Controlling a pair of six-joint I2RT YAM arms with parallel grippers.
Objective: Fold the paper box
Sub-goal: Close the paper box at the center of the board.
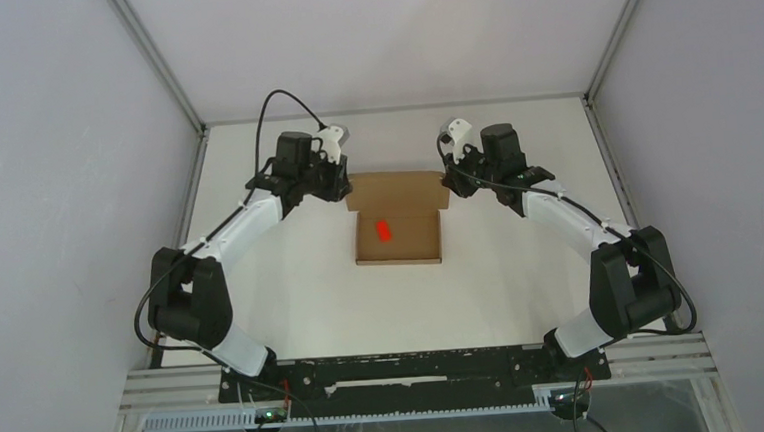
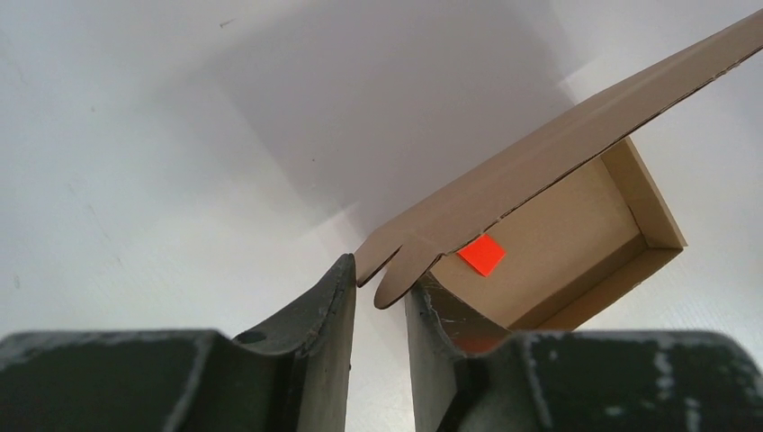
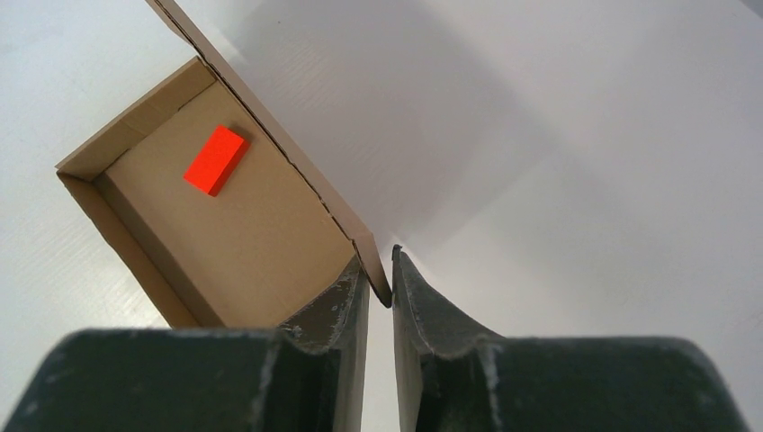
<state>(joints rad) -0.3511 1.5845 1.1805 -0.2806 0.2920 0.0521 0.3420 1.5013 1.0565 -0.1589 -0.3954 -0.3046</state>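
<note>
A brown paper box (image 1: 412, 244) lies at the middle of the white table (image 1: 292, 282), between the two arms, its tray open to the camera above and its lid (image 1: 396, 188) raised along the far side. A small red block (image 1: 383, 229) rests on the tray floor, nearer the far wall and left of centre. The left gripper (image 1: 344, 186) stands at the lid's far left corner and the right gripper (image 1: 448, 184) at its far right corner. Seen from the right wrist, the dark fingers (image 3: 346, 297) are nearly closed, leaving only a thin slot, and the lid's corner edge sits in that slot with both fingertips against the cardboard, so the right end effector is pinching the lid. Seen from the left wrist, the jaws stand a little wider, and the lid's rounded corner tab (image 2: 396, 270) lies right at the fingertips (image 2: 337, 301), spanning the gap between them; whether that gripper is clamping the tab or only touching it cannot be told. In both wrist views the lid slants up over the tray, tilted rather than upright or flat.
</note>
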